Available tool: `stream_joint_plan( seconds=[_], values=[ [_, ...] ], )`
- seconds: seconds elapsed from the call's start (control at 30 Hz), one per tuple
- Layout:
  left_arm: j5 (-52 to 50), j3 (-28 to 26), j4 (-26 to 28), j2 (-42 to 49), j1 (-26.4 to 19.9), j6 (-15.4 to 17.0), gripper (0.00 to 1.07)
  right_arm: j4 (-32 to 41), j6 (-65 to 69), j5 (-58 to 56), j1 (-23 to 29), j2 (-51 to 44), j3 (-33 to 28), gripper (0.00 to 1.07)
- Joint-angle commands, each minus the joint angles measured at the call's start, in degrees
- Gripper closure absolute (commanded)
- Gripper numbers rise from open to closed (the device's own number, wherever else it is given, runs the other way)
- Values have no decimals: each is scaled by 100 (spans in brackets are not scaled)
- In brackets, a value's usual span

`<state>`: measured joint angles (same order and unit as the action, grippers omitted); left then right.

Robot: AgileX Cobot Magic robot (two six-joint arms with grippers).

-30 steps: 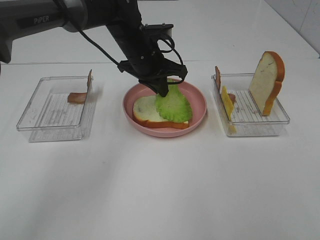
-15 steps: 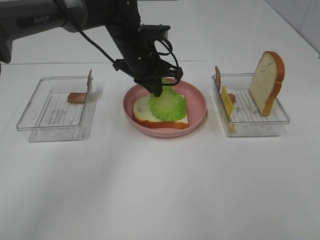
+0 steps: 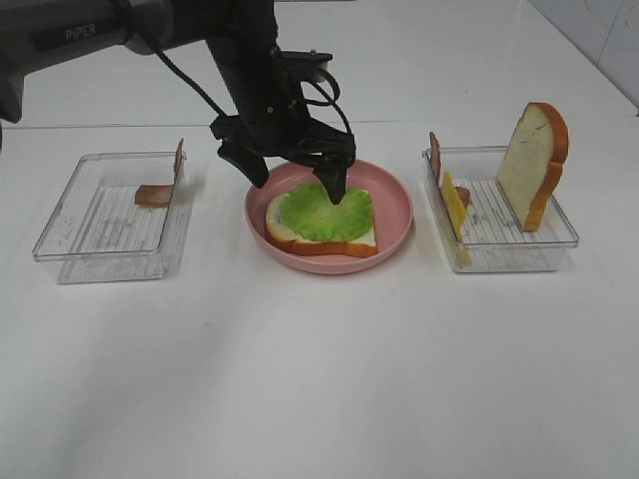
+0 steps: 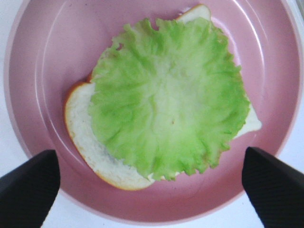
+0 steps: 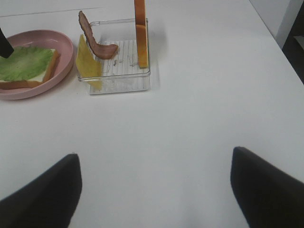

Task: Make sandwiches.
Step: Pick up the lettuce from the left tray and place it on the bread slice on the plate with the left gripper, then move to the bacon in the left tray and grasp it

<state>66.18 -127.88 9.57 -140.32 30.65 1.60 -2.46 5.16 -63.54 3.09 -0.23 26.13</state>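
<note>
A white bread slice [image 3: 285, 232] with an orange-brown crust lies on the round pink plate [image 3: 394, 215]. A green lettuce leaf [image 3: 324, 212] rests flat on top of it. My left gripper [image 3: 297, 182] hangs just above the leaf, open, its fingers spread to either side and holding nothing. The left wrist view looks straight down on the lettuce [image 4: 166, 99] and bread [image 4: 90, 152], with the left gripper [image 4: 152, 185] open. My right gripper [image 5: 156, 194] is open and empty over bare table, away from the plate.
The right clear tray [image 3: 509, 249] holds an upright bread slice [image 3: 534, 160], a yellow cheese slice [image 3: 455, 205] and a bacon strip [image 3: 434, 155]. The left clear tray [image 3: 100, 230] holds bacon strips [image 3: 155, 194]. White table surrounds them.
The left gripper has opened and let go of the lettuce. The leaf, which hung tilted from the fingers, now lies flat on the bread.
</note>
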Motion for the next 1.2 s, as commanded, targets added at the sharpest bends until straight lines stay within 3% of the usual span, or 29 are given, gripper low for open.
stream_joint_plan(
  seconds=[0.03, 0.07, 0.23, 0.37, 0.5, 0.9, 1.03, 1.2],
  values=[
    [544, -309, -6, 29, -6, 6, 5, 6, -34, 52, -6, -183, -17, 27],
    [957, -596, -6, 29, -6, -74, 5, 6, -34, 52, -6, -183, -17, 27],
    [940, -877, -17, 332, -6, -40, 5, 6, -34, 52, -6, -183, -17, 27],
    [940, -877, -166, 539, -120, 160, 5, 6, -34, 52, -6, -183, -17, 27],
    [940, -877, -344, 756, -527, 361, 6, 6, -34, 52, -6, -183, -17, 27],
    [940, -877, -372, 854, -1513, 367, 6, 6, -34, 52, -6, -183, -17, 27],
    [940, -854, -372, 802, -1621, 367, 6, 6, -34, 52, -6, -183, -17, 27],
    [940, -327, -418, 802, -1742, 470, 6, 6, -34, 52, -6, -183, -17, 27]
  ],
)
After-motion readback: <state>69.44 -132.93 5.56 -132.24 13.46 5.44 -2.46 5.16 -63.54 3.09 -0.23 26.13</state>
